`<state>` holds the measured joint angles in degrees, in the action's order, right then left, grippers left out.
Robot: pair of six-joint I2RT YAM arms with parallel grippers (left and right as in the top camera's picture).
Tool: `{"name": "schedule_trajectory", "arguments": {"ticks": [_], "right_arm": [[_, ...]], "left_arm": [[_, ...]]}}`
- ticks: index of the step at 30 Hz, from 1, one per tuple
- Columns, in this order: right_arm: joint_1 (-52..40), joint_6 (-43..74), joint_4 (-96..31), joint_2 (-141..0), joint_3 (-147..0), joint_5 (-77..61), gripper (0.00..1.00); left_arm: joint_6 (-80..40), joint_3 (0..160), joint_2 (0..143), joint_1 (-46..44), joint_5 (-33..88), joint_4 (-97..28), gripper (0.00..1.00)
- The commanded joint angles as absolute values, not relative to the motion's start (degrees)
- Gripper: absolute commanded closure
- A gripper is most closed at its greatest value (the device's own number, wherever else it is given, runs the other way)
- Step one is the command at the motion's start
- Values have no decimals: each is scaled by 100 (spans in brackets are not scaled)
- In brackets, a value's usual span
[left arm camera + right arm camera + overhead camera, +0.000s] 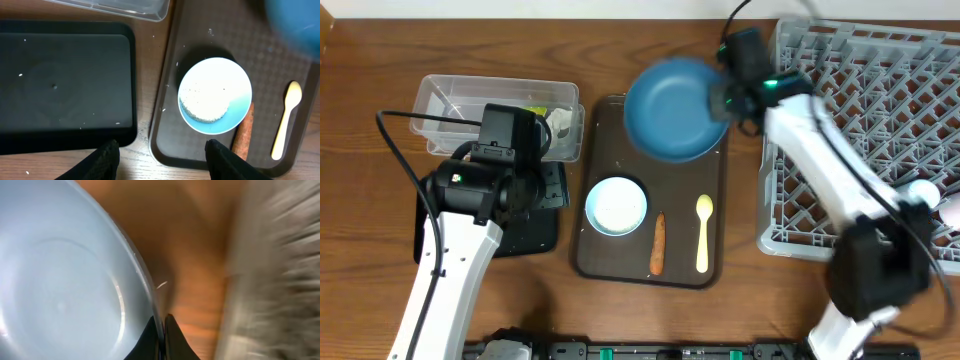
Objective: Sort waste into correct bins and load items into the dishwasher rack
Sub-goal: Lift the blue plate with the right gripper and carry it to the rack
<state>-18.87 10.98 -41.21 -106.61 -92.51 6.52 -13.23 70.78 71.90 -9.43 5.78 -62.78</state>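
Wooden table (360,250); plate (670,108) in right end effector (726,98)

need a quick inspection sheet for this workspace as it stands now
surface: wooden table, brown serving tray in the middle
job's things: dark blue plate blurred, held near the rack; bowl with rice, spoon and carrot stick on the serving tray; clear tub holds some waste; black tray nearly bare
clutter: stray grains on black tray and table
pincers: left pincer open, empty, above the two trays' edges; right pincer shut on the plate's rim
cables: black cable loops off the left arm; another above the right arm
surroundings: nothing seen
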Motion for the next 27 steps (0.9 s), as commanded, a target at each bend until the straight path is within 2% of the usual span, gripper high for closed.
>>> {"name": "schedule_trajectory", "arguments": {"ticks": [1,7,14,18,27], "right_arm": [[-1662,377,-4093,-9607,-9306,1708,99],[-1313,-388,-3951,-8831,-9306,3656,99],[-764,-932,-3566,-8809,-9303,5588,99],[-314,-932,-3330,-8849,-9303,6010,99],[755,-1000,-2998,-9032,-9303,6027,99]], "left_arm": [[-1249,7046,7225,-928,508,-6294,42],[-1249,7046,7225,-928,508,-6292,42],[-1249,7046,7225,-928,508,-6294,42],[-1249,7046,7225,-928,508,-6292,42],[-1253,7046,7225,-928,510,-6294,42]]}}
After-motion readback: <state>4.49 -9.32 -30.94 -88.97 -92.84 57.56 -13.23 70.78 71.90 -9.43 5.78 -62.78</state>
